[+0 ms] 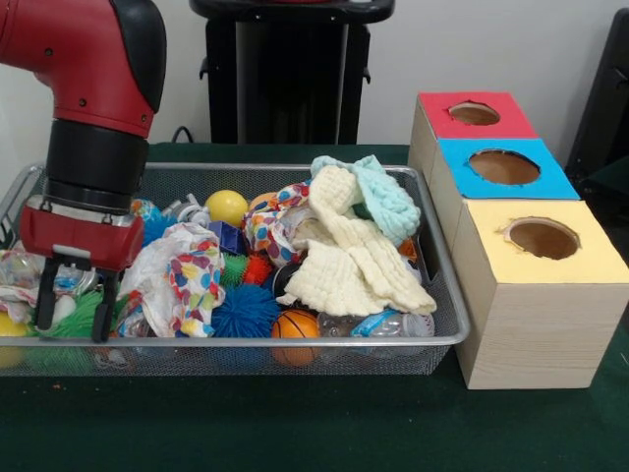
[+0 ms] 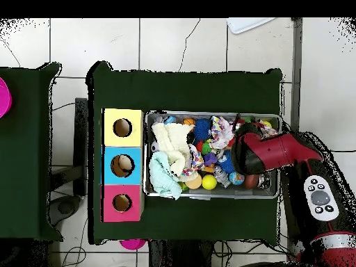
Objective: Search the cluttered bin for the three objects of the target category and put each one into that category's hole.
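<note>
The silver wire mesh bin [image 1: 246, 341] is full of mixed things. They include a cream cloth [image 1: 354, 261], a mint cloth [image 1: 385, 197], a patterned cloth [image 1: 187, 270], a yellow ball [image 1: 227, 206], a blue spiky ball [image 1: 246, 313] and a small orange basketball [image 1: 295, 324]. My gripper [image 1: 74, 307] is down in the bin's left end in the front view. Its fingers [image 1: 45, 295] are apart, astride a green spiky toy [image 1: 77, 320], and hold nothing. In the overhead view the red arm [image 2: 268, 153] hides the gripper over the bin [image 2: 208, 197].
Three wooden boxes with round holes stand in a row beside the bin: red [image 1: 447, 120], blue [image 1: 467, 179] and yellow [image 1: 491, 236]. In the overhead view something pale lies inside the blue box's hole [image 2: 123, 165]. The robot's black pedestal [image 1: 290, 74] stands behind the table.
</note>
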